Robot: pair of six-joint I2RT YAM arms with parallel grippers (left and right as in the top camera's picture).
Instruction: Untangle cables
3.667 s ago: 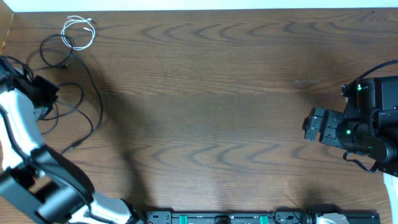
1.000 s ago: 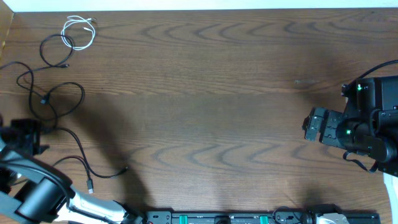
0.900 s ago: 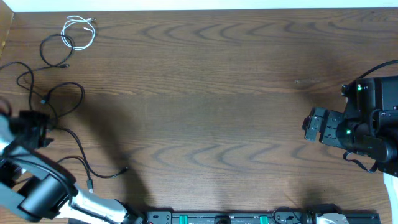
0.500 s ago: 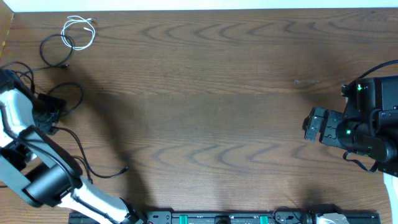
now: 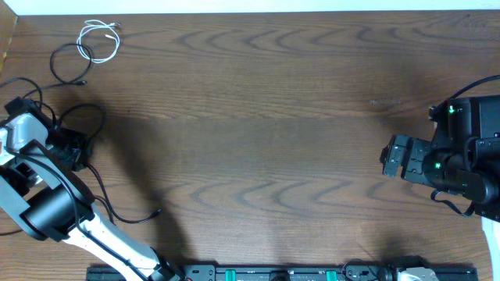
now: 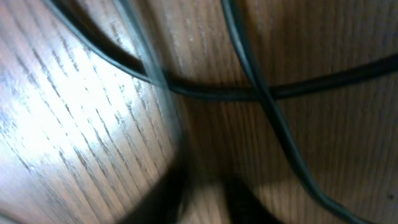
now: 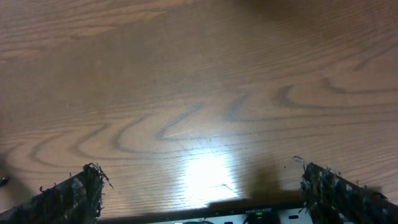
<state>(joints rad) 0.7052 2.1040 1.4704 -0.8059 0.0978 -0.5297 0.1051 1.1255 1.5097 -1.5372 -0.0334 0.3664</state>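
Note:
A tangle of black cables (image 5: 87, 117) lies at the far left of the table, with one strand running to the front (image 5: 129, 218). A separate black loop (image 5: 66, 66) and a small white cable (image 5: 99, 40) lie at the back left, apart from the tangle. My left gripper (image 5: 76, 148) is low over the tangle. In the left wrist view, black cables (image 6: 211, 93) cross close in front of the blurred dark fingers (image 6: 171, 199), which stand slightly apart with bare wood between them. My right gripper (image 5: 388, 156) is wide open and empty over bare wood (image 7: 208, 193), far from the cables.
The wooden table (image 5: 266, 117) stretches between the two arms. A black rail (image 5: 312, 273) runs along the front edge. The right arm's gripper and its thick lead (image 5: 469, 148) are at the right edge. The table's left edge (image 5: 6, 47) is close to the cables.
My left gripper has moved slightly right over the black tangle. The black cables had earlier shifted toward the front. The right arm has not moved.

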